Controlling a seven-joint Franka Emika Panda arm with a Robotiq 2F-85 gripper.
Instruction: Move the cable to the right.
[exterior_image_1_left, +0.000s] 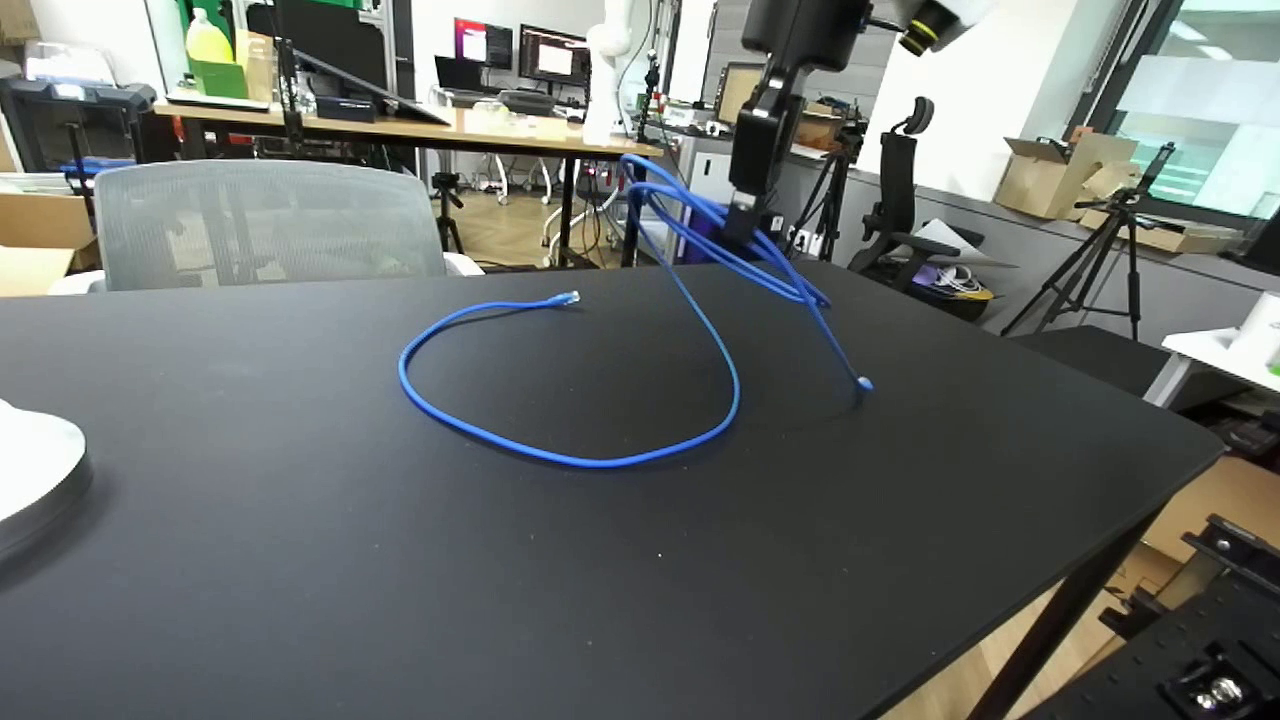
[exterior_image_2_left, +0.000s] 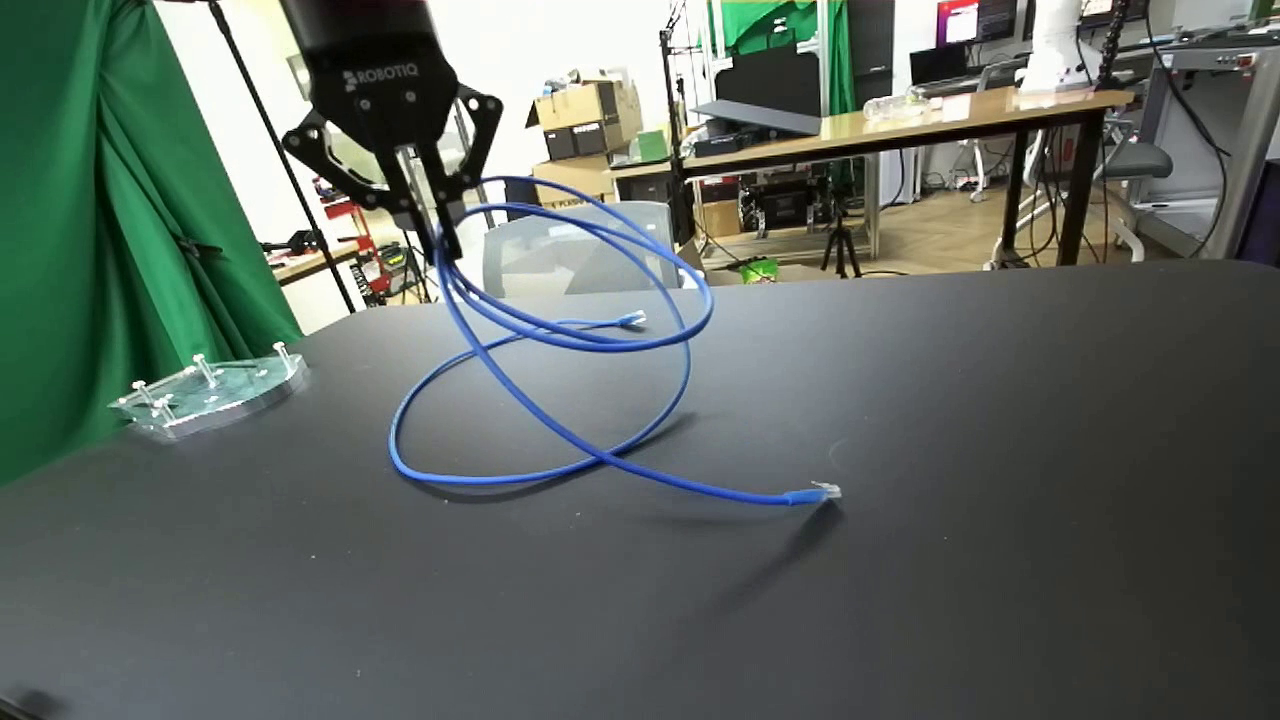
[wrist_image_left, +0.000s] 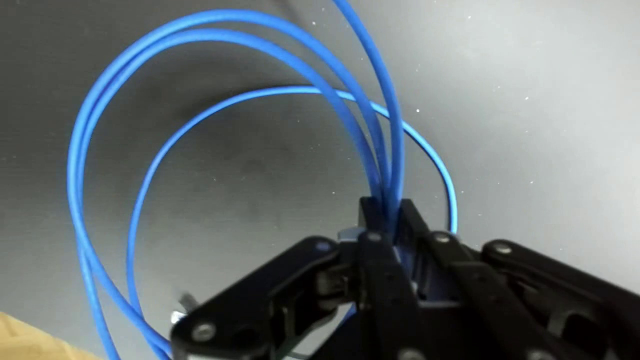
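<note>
The bright blue cable shows in both exterior views (exterior_image_1_left: 600, 463) (exterior_image_2_left: 480, 480) and in the wrist view (wrist_image_left: 395, 115). My gripper (exterior_image_1_left: 740, 222) is shut on several bunched strands of it, seen between the fingertips in an exterior view (exterior_image_2_left: 440, 245) and in the wrist view (wrist_image_left: 387, 205). The held coils hang in the air above the table. A lower loop lies on the tabletop. One pale connector end (exterior_image_1_left: 570, 298) rests on the table towards the chair side. The other connector end (exterior_image_2_left: 815, 494) hangs at or just above the surface; contact is unclear.
The black table (exterior_image_1_left: 300, 600) lies under the cable. A white rounded object (exterior_image_1_left: 40, 460) stands at its edge. A clear plate with upright bolts (exterior_image_2_left: 215, 390) lies near the green curtain (exterior_image_2_left: 130, 200). A grey mesh chair (exterior_image_1_left: 270, 225) stands behind the table.
</note>
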